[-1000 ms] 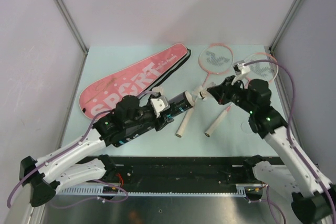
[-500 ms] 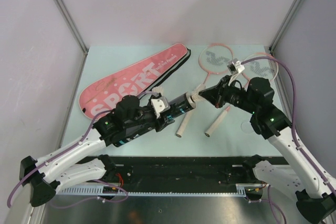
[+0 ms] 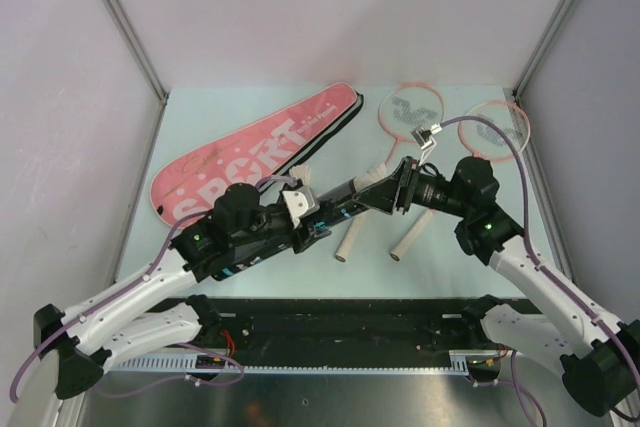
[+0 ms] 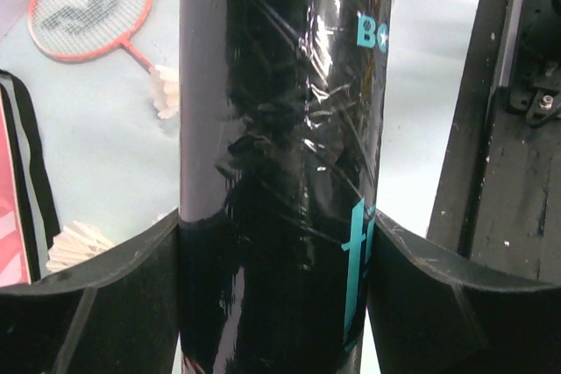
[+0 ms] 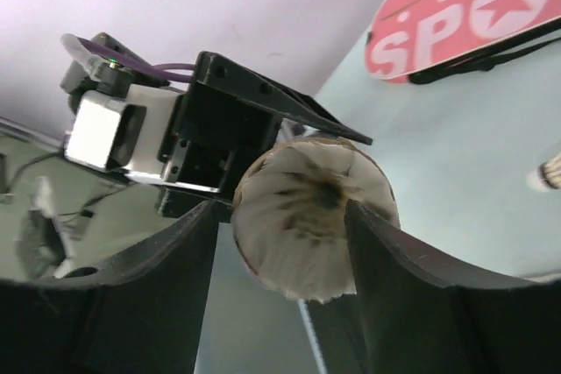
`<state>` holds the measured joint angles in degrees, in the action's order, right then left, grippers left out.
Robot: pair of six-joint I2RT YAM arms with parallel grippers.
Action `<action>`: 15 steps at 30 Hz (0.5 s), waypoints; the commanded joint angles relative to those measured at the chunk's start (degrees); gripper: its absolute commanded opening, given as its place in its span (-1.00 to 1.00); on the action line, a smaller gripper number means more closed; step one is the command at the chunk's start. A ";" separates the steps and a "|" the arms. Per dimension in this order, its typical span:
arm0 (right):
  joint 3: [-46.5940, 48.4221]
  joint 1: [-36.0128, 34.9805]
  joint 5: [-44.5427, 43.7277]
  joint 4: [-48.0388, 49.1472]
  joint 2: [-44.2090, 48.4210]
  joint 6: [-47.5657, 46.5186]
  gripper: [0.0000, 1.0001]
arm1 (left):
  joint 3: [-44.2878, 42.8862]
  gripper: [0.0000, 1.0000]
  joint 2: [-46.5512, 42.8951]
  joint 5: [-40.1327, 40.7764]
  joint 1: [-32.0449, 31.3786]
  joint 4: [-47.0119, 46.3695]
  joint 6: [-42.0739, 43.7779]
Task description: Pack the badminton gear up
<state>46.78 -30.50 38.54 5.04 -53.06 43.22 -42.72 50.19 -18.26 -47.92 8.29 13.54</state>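
My left gripper (image 3: 310,215) (image 4: 276,304) is shut on the long black tube (image 3: 345,197) (image 4: 280,129), holding it off the table with its open end pointing right. At that end my right gripper (image 3: 392,190) (image 5: 282,225) stands open, a finger on each side of a white shuttlecock (image 5: 307,216) that sits in the tube's mouth. Two pink-rimmed rackets (image 3: 413,110) (image 3: 493,127) lie at the back right. The pink "SPORT" bag (image 3: 250,152) (image 5: 456,15) lies at the back left.
A loose shuttlecock (image 3: 303,172) (image 4: 79,243) lies by the bag's edge and another (image 4: 164,92) beside a racket shaft. The pale racket handles (image 3: 350,237) (image 3: 410,232) reach toward the near edge under the arms. Walls close in the table on three sides.
My right gripper has moved left to the tube's open end with the shuttlecock and its jaws have opened. The left arm and the tube have barely shifted.
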 commanded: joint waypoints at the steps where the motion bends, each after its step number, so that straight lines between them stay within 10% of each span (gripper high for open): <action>1: -6.34 0.62 5.13 25.82 -1.34 18.18 0.32 | -0.52 -0.60 -1.77 -2.57 0.02 -3.11 1.14; 6: -7.24 0.00 6.46 31.97 -2.15 20.69 0.35 | -0.43 -0.60 -2.03 -2.13 0.02 -3.20 1.05; 15: -3.98 20.09 -6.08 1.05 10.17 0.90 0.58 | -1.05 -0.59 -1.42 9.28 -0.07 -3.20 -0.70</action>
<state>39.72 -19.07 40.66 16.64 -46.00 51.92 -42.28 49.47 -15.77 -47.92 8.40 13.45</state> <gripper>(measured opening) 0.776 0.722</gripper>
